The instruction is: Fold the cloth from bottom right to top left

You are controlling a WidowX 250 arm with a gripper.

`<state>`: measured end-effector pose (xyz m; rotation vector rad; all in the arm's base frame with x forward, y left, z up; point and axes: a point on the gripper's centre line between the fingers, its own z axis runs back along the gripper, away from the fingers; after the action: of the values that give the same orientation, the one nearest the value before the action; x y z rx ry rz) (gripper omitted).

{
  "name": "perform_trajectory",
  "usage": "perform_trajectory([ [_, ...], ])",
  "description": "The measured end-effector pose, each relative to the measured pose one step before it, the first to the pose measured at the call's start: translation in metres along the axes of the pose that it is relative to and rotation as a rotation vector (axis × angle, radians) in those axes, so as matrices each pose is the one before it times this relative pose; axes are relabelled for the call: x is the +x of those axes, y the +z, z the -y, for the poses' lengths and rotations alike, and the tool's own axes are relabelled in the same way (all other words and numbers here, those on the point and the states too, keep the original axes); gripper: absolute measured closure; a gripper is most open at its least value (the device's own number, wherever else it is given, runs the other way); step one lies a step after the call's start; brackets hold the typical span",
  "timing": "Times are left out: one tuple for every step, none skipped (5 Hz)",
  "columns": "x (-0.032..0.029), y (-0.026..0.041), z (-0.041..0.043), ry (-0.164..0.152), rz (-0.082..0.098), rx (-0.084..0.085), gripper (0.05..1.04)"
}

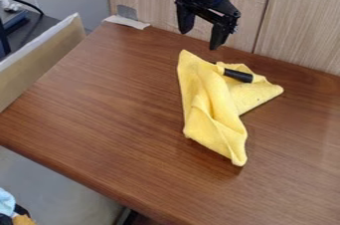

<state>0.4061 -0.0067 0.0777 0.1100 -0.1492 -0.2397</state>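
My gripper hangs at the top of the camera view, its two fingers spread apart with nothing between them. It is over the table's back edge, above and behind the cloth. The yellow cloth lies rumpled on the table, right of the middle, with creases running down its length. One corner points up toward the gripper, another points right, and a third points down toward the front.
On the cloth's upper right part rests a black handle, its other end covered by the cloth. The brown wooden table meets a wood panel wall at the back. Tape sits at the back left corner, and a cardboard panel stands along the left.
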Motion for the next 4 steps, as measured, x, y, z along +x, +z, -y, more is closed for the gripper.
perform_trajectory([
  [-0.00647,-0.0161,0.00314,-0.0055,-0.0432,-0.01,0.083],
  [-0.00539,-0.00742,0.00628,-0.019,-0.0026,-0.0062,0.083],
  [-0.00614,0.018,0.01505,-0.0203,0.0499,0.0026,0.083],
  [-0.00916,0.01212,0.01656,-0.0377,0.0206,0.023,0.083],
])
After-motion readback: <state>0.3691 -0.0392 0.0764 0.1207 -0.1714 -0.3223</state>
